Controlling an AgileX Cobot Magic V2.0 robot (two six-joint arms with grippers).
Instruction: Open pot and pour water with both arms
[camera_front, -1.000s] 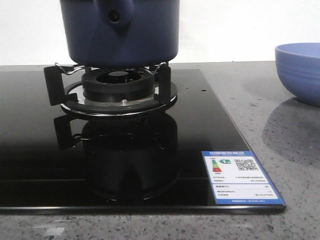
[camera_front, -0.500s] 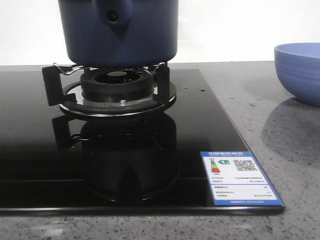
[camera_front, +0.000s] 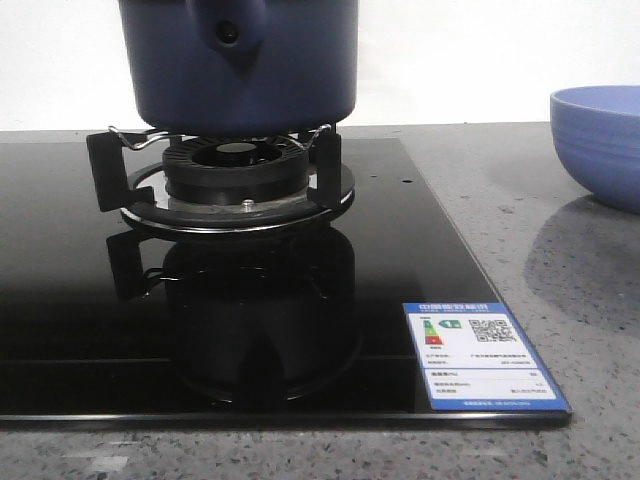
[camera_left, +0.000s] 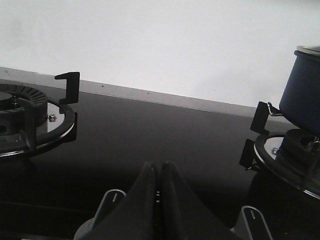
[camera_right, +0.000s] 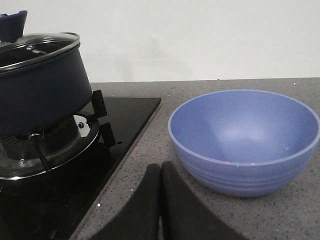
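Nothing of note has moved since the earlier frames; only the view wobbles slightly. We see the pot (camera_front: 238, 62) upright on the burner stand (camera_front: 238, 185), glass lid (camera_right: 37, 47) on, so opening and pouring both remain. Its handle stub (camera_front: 232, 28) points toward the camera. Left pincer (camera_left: 158, 176) and right pincer (camera_right: 160, 176) are both pressed closed, empty. Beside the stand, on the bench (camera_front: 560, 250), waits the bowl (camera_right: 244, 141).
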